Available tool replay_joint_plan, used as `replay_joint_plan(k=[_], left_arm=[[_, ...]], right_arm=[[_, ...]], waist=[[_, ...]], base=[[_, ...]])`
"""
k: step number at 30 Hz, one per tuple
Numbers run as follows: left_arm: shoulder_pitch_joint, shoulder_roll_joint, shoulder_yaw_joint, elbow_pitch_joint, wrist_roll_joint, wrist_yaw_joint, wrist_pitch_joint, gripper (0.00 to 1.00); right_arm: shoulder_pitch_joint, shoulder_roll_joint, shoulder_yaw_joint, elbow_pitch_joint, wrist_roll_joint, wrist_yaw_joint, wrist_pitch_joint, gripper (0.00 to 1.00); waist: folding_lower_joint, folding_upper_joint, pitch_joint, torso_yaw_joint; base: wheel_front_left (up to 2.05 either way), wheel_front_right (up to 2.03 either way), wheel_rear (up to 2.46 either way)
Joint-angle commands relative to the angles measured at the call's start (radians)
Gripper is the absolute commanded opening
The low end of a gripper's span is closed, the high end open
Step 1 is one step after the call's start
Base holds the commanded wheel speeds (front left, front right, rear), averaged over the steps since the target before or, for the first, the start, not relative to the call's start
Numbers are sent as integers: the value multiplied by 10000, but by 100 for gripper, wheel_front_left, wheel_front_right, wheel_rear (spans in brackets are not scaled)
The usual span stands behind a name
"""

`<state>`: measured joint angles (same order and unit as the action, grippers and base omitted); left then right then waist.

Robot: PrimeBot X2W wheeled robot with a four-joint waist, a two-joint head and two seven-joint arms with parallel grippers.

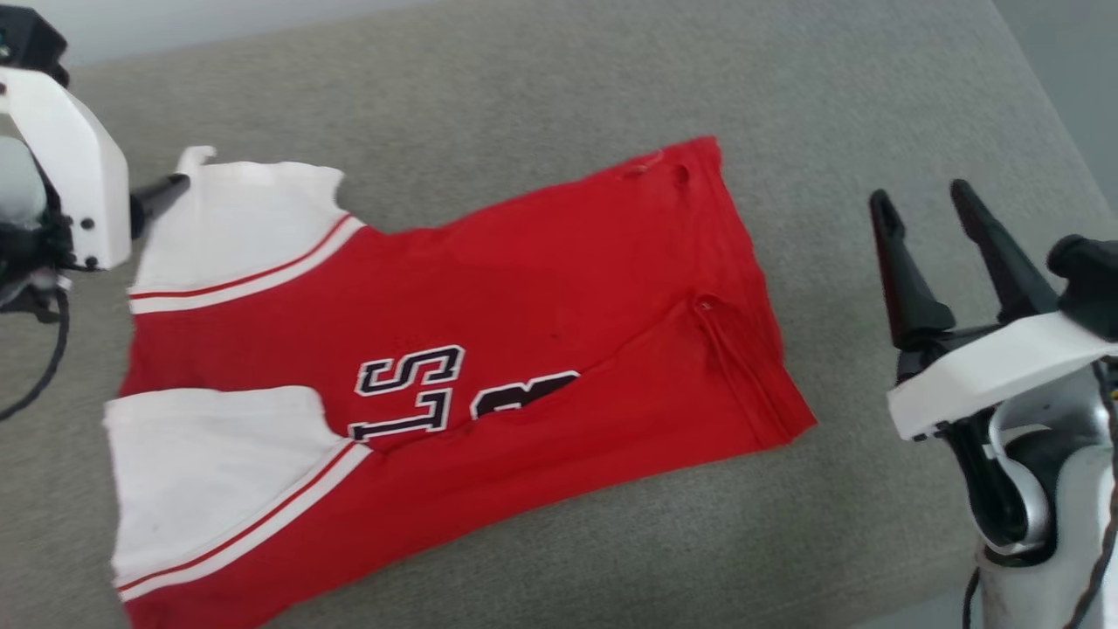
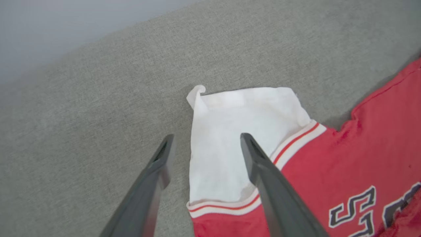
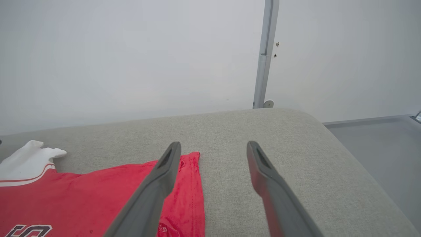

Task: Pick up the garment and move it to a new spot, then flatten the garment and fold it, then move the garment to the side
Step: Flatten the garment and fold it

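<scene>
Your garment [image 1: 524, 288] lies on the grey cushion [image 1: 611, 79], one long side folded over. Your left gripper [image 2: 207, 136] stands wide at a white sleeve [image 1: 244, 218] and your right gripper [image 1: 921, 192] stands wide beside the hem. It looks like light, limp jersey that will sag, so pinch it at the sleeve seam and hem corners. The fold half hides the black block lettering, and only an S reads clearly.

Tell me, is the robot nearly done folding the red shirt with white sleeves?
Partly. The red short-sleeved T-shirt with white sleeves lies spread on the grey fabric cushion, and its near side looks folded over the black lettering. Nothing is in hand: the left gripper hangs open over the far white sleeve, the right gripper open beside the hem. The rest of the folding and moving it aside remain.
</scene>
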<state>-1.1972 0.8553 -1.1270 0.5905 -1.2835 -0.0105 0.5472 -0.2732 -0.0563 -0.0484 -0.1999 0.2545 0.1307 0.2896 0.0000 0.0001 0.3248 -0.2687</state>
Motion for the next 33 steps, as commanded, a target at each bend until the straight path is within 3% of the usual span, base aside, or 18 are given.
replay_joint_plan(k=[1,8,14,15,16,23,32,33], left_arm=[[-156,-27,19,184,122,-85,58,100],[-744,-404,-319,1618,684,-413,175,100],[-802,-802,-724,2942,1031,-351,611,100],[-723,-905,-745,3145,963,-359,726,76],[-687,-995,-735,3369,893,-318,816,0],[-1057,-1567,-827,4167,1010,-482,960,0],[-1643,-2439,-789,4728,1069,-856,587,0],[-1643,-2439,-789,4728,1069,-856,587,0]], right_arm=[[-101,59,67,48,22,-1,-117,100],[-278,66,619,456,539,-1,-210,100],[-607,63,1053,635,560,-1,60,100],[-683,59,1070,669,523,-1,117,100],[-798,59,1089,743,531,-1,198,100],[-2495,-5,1575,1961,285,-1,1264,100],[-5865,-304,1901,5953,364,-2,3157,100],[-5865,-304,1901,5953,364,-2,3157,100]], waist=[[0,-1,329,-341],[0,-1,847,-845],[0,-1,1263,-1021],[0,-1,1324,-1010],[0,-1,1382,-996],[0,-1,1632,-768],[0,-1,1863,-112],[0,-1,1863,-112]], base=[[0,0,0],[0,0,0],[0,0,0],[0,0,0],[0,0,0],[0,0,0],[0,0,0],[0,0,0]])
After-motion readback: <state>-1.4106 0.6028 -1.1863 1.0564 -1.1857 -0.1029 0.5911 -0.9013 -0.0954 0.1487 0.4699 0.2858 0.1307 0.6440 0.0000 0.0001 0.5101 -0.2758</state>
